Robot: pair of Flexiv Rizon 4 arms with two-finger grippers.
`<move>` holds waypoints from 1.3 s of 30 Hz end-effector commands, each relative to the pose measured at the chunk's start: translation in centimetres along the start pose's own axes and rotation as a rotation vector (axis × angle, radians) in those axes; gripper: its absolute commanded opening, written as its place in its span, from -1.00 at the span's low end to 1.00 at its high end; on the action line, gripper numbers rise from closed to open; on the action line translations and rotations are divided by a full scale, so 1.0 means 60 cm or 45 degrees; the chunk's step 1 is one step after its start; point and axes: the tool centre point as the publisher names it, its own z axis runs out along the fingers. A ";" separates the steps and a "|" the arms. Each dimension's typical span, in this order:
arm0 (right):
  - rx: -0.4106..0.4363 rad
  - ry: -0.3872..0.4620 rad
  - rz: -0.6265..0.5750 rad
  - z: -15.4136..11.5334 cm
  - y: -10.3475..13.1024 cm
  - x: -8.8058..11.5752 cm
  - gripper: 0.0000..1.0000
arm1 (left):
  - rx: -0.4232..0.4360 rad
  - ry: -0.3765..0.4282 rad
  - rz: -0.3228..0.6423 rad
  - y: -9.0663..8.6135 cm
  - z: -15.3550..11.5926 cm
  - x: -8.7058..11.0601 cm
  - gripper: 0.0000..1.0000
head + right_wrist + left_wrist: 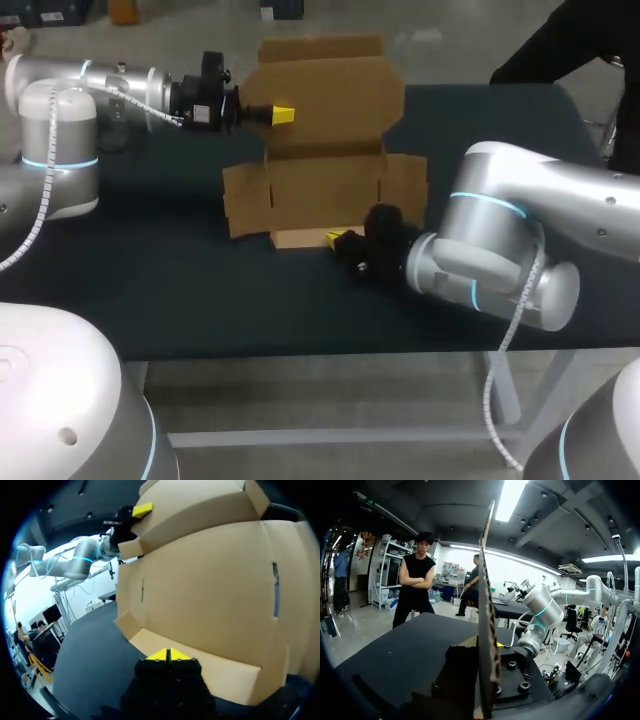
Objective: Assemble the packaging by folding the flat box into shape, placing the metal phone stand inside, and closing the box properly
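The flat brown cardboard box (325, 150) stands partly raised in the middle of the table. Its big upper panel (210, 580) leans upright and its side flaps are spread out. My left gripper (283, 115) is shut on the left edge of that upper panel. In the left wrist view the panel (487, 605) runs edge-on between the fingers of the left gripper (487, 647). My right gripper (335, 238) is shut, its tips together on the box's low front flap (225, 672) at the table. The right gripper (169, 655) holds nothing. No phone stand is in view.
The table (150, 270) has a dark cloth top. My right arm's elbow (500, 250) lies low over the table's right front part. Left of the box, the left arm (120, 85) reaches in above the back edge.
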 end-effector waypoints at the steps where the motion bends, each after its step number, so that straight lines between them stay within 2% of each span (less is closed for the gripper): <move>1: 0.007 -0.017 0.000 0.020 -0.008 0.003 -1.00 | 0.000 0.007 0.000 0.002 -0.001 -0.001 -1.00; 23: 0.011 -0.023 0.006 0.018 -0.014 0.007 -1.00 | -0.001 0.008 -0.001 0.002 -0.001 0.000 -1.00; 31: 0.011 -0.023 0.006 0.018 -0.014 0.007 -1.00 | -0.018 0.031 -0.017 0.009 0.002 0.037 -1.00; 39: 0.011 -0.023 0.006 0.018 -0.014 0.007 -1.00 | -0.023 0.010 -0.040 0.018 0.008 0.075 -1.00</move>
